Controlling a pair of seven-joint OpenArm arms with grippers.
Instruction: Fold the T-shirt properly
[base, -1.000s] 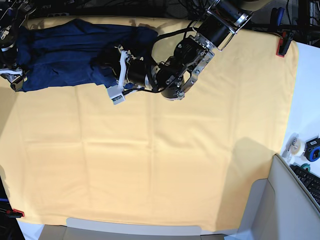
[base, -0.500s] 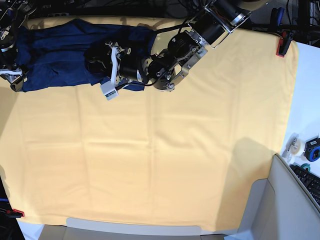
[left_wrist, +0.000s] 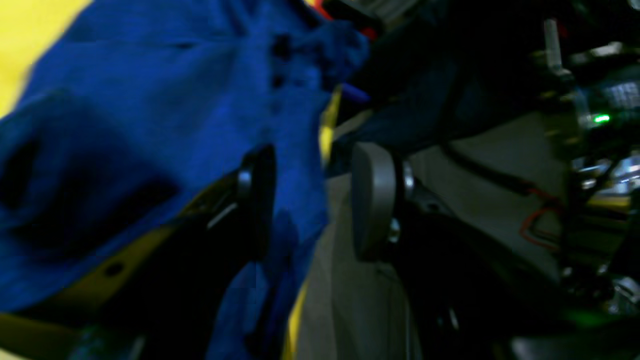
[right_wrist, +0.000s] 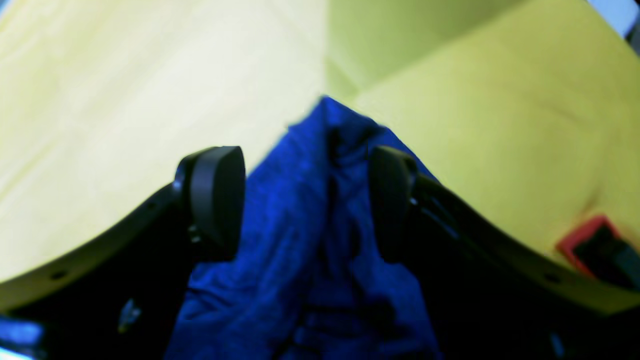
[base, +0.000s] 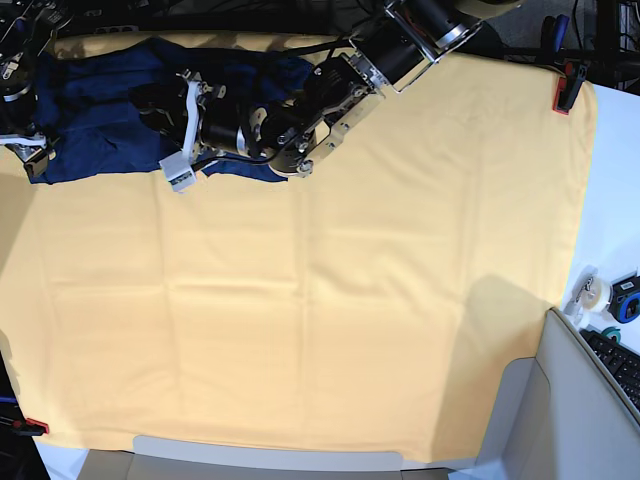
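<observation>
The dark navy T-shirt (base: 100, 110) lies bunched along the far left edge of the pale yellow cloth (base: 350, 300). My left gripper (base: 175, 135) reaches in from the top right and sits over the shirt's middle. In the left wrist view my left gripper (left_wrist: 312, 200) has its jaws apart; shirt fabric (left_wrist: 150, 125) lies beyond one finger (left_wrist: 257, 200) and shows through part of the gap. My right gripper (base: 30, 155) is at the shirt's left end. In the right wrist view my right gripper (right_wrist: 305, 200) has its jaws wide apart, with a ridge of shirt fabric (right_wrist: 310, 240) between them.
Red clamps pin the yellow cloth at the far right corner (base: 565, 90) and near left corner (base: 30, 425); one shows in the right wrist view (right_wrist: 590, 245). Tape rolls (base: 592, 295), a keyboard (base: 620, 365) and a grey panel (base: 570, 420) stand at the right.
My left arm has swept to the left across the shirt, its gripper going from the shirt's right part to its middle. The right arm has stayed still.
</observation>
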